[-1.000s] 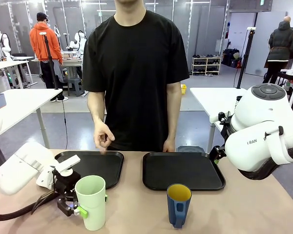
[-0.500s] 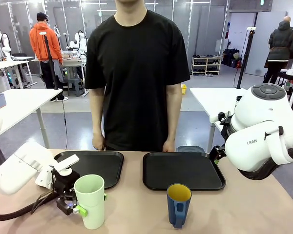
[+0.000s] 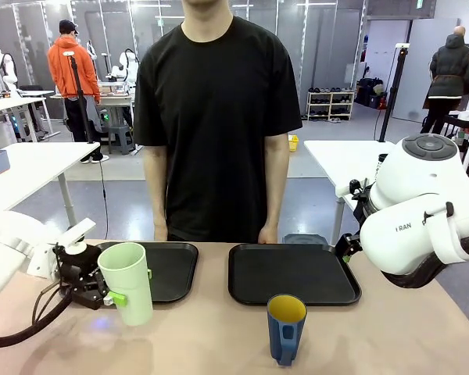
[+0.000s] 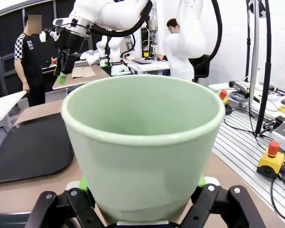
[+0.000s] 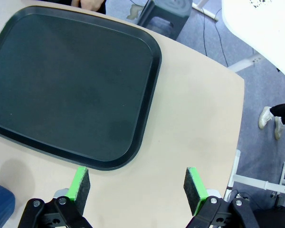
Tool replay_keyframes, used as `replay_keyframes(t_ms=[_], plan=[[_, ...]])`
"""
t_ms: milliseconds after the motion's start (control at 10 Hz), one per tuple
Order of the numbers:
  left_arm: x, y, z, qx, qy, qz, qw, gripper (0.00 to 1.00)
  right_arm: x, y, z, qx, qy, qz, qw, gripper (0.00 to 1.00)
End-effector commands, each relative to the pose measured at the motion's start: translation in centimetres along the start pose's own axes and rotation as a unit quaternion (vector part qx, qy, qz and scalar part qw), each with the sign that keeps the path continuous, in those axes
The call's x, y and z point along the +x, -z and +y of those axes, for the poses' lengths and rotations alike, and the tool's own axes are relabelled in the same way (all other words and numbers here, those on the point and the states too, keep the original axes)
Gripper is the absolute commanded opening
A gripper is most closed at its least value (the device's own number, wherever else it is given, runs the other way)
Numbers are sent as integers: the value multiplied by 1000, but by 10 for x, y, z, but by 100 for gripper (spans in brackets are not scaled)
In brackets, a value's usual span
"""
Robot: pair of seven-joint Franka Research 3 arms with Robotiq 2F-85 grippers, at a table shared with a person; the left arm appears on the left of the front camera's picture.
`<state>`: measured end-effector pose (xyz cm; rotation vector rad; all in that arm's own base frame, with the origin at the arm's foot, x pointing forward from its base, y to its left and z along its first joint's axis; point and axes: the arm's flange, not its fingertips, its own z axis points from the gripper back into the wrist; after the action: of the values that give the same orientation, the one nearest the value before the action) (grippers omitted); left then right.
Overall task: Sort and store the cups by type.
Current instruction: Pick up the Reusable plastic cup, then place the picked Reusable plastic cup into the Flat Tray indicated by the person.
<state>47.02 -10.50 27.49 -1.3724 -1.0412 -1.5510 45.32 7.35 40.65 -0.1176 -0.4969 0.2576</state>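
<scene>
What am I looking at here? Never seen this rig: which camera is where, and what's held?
Two white robot arms share a table with a person standing opposite. The wide picture looks across the table from between the arms; the other two come from wrist cameras looking along each gripper's fingers. The left gripper is shut on the mint-green tumbler, tilted, beside the left tray. The right gripper hangs open and empty by the right tray. The blue mug stands on the table.

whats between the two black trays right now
Nothing sits there. A bare strip of tan table separates the left tray from the right tray, as the front view shows.
</scene>
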Motion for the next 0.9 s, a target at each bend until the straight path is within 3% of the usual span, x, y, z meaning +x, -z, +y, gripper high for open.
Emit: replay_keyframes(t_ms=[0, 100, 800], plan=[[-10, 4, -19, 17, 18, -12, 1000, 48, 1, 0, 0, 0, 0, 0, 1000, 100], [0, 0, 0, 0, 0, 0, 1000, 48, 1, 0, 0, 0, 0, 0, 1000, 100], [0, 0, 0, 0, 0, 0, 1000, 48, 1, 0, 0, 0, 0, 0, 1000, 100]])
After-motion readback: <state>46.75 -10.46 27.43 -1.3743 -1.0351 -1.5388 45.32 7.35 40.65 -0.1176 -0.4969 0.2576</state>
